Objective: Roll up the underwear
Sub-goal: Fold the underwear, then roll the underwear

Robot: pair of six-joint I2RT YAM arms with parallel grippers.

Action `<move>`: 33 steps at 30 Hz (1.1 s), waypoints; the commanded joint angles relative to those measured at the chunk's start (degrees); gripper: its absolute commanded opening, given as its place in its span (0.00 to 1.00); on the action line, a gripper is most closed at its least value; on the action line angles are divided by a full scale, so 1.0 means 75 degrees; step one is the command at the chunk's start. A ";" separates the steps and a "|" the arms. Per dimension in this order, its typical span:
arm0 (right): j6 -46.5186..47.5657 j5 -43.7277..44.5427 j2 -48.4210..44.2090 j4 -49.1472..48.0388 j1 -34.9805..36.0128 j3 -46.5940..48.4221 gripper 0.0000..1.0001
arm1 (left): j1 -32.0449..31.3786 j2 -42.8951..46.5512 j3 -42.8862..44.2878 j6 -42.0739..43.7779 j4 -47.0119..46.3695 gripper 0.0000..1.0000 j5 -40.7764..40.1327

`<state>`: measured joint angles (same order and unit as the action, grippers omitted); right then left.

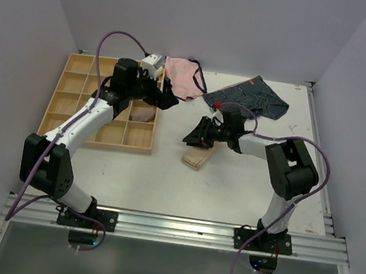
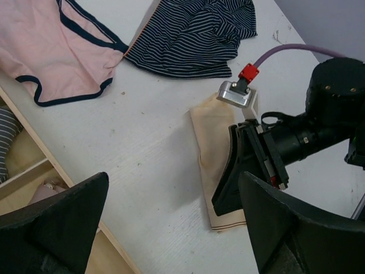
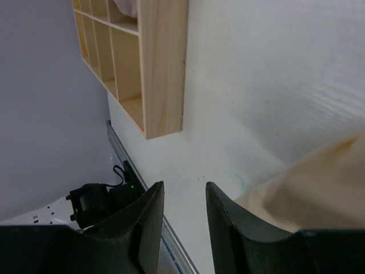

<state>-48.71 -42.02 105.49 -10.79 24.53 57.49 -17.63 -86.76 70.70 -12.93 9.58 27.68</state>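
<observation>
The underwear (image 1: 198, 157) lies as a flat folded strip on the table (image 1: 163, 182), just off the wooden tray's (image 1: 94, 143) near corner. The right gripper (image 1: 193, 137), its fingers narrowly apart and empty, sits over the strip's edge and may pinch only the top layer, opening the fold or dragging the cloth. The left gripper (image 1: 170, 97), spread wide and empty, hangs by the tray's far corner, too far off to pin the strip. The pink pair (image 1: 181, 76) beside that corner lies clear, but the navy striped pair (image 1: 252, 97), farther from the tray, is near enough to snag.
</observation>
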 commanded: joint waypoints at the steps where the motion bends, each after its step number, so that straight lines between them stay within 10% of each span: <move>1: -0.0632 -0.0221 0.0301 -0.1221 -0.0107 -0.0959 0.39 | 0.0053 0.0189 -0.0098 -0.0268 -0.0387 1.00 -0.0011; 5: 0.0480 -0.0841 0.0862 -0.0918 -0.0365 -0.1279 0.36 | 0.0065 0.0341 -0.0297 -0.0269 -0.0387 1.00 -0.0046; 18: 0.6784 -0.3009 0.0866 0.5805 -0.0388 0.1836 0.41 | 0.0065 0.0424 -0.0578 -0.0081 -0.0434 1.00 0.0305; 25: 0.5770 -0.2776 -0.0027 0.4699 -0.0634 0.1898 0.46 | 0.0065 0.0284 -0.0555 -0.0011 -0.0680 1.00 0.0621; 33: 0.4258 -0.2495 0.1832 0.2882 -0.0927 0.2248 0.45 | 0.0065 -0.0173 0.0333 0.0819 -0.0237 1.00 0.0622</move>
<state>-11.25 -61.95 113.58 17.69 18.52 72.82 -17.61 -86.80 67.92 -11.29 8.21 31.77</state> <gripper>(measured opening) 0.450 0.997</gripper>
